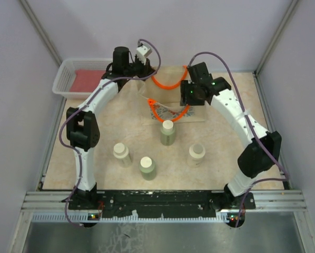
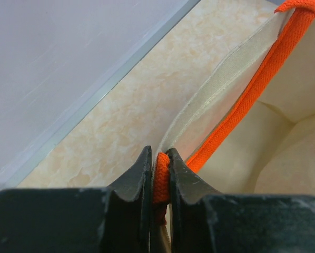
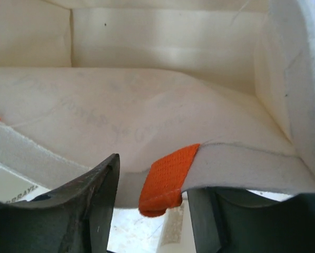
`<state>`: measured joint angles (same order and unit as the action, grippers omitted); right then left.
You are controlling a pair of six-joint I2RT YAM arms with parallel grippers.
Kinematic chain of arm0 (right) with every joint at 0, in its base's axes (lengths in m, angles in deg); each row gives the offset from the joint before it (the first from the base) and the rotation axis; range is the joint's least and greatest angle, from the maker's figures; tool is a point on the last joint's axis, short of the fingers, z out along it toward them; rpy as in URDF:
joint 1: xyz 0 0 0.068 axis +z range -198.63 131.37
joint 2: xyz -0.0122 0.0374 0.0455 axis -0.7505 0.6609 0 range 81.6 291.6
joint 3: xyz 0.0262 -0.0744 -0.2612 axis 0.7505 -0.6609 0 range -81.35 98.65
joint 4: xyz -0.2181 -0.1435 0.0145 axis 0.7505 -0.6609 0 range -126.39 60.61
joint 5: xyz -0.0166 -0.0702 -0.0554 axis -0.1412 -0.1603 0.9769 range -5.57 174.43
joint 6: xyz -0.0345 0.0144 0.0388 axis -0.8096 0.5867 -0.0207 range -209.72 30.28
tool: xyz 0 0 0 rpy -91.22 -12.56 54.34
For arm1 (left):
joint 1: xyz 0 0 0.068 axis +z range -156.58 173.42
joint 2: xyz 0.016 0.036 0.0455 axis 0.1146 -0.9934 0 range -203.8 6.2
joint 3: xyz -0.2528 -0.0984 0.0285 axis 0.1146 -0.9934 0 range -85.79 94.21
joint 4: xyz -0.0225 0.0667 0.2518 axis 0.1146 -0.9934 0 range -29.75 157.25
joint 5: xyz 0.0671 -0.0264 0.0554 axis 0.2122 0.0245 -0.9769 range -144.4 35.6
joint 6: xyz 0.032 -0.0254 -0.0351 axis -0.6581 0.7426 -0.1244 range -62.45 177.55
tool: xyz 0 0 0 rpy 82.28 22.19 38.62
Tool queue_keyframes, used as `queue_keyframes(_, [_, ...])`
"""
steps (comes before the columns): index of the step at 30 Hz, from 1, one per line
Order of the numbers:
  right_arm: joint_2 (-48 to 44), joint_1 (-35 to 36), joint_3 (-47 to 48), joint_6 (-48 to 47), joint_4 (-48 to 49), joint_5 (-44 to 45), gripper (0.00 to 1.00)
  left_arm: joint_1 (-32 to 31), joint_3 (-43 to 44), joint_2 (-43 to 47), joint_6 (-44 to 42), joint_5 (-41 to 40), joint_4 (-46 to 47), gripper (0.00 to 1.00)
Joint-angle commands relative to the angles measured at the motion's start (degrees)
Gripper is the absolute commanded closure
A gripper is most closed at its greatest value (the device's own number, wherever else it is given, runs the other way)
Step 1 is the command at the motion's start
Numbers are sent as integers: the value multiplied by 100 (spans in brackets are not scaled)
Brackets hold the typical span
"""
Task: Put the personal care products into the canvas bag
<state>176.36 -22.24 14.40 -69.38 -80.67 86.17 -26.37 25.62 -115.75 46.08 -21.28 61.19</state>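
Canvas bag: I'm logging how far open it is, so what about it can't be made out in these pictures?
1. Top view: both wrists cover the sides of the mouth of the bag.
2. Left wrist view: the left gripper is shut on a handle; the frame cuts off the far rim.
3. Right wrist view: the right gripper is open at the rim; sagging fabric hides the floor.

Your top view looks down from above and behind both arms (image 1: 102,95), taking in the whole table (image 1: 120,126). Your 2 wrist views sit very close on the canvas bag (image 1: 170,97): left along its rim, right into its mouth.
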Motion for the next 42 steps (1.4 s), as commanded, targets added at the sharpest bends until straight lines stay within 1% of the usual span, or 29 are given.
queue_keyframes(1, [-608,77,-97,-99,1,412,39,-33,108,-93,80,415,593,100])
queue_keyframes(3, [-836,77,-240,-132,119,589,28,-34,91,-102,104,522,642,100])
queue_keyframes(5, [-1027,79,-325,-196,214,671,22,-34,70,-95,121,599,707,100])
queue_keyframes(9, [-1390,81,-338,-261,240,849,15,-33,58,-129,152,743,816,100])
queue_keyframes(12, [-1586,77,-353,-344,210,959,11,-34,90,-182,176,937,843,100])
queue_keyframes(16, [-1627,77,-169,-436,-190,1091,10,-33,197,-285,230,1096,816,100])
queue_keyframes(18, [-1663,79,-60,-474,-345,986,10,-33,268,-340,229,1129,748,100])
queue_keyframes(22, [-1788,90,-95,-754,-256,52,10,-31,294,-357,204,1136,700,100])
queue_keyframes(25, [-1760,154,-291,-853,-72,-322,10,-32,294,-303,197,1089,579,100])
queue_keyframes(35, [-1359,499,-404,-1275,-45,-495,10,-42,-14,54,52,859,-222,100])
queue_keyframes(42, [-1009,1083,-493,-1795,-47,-662,9,-38,76,24,-171,896,-509,100])
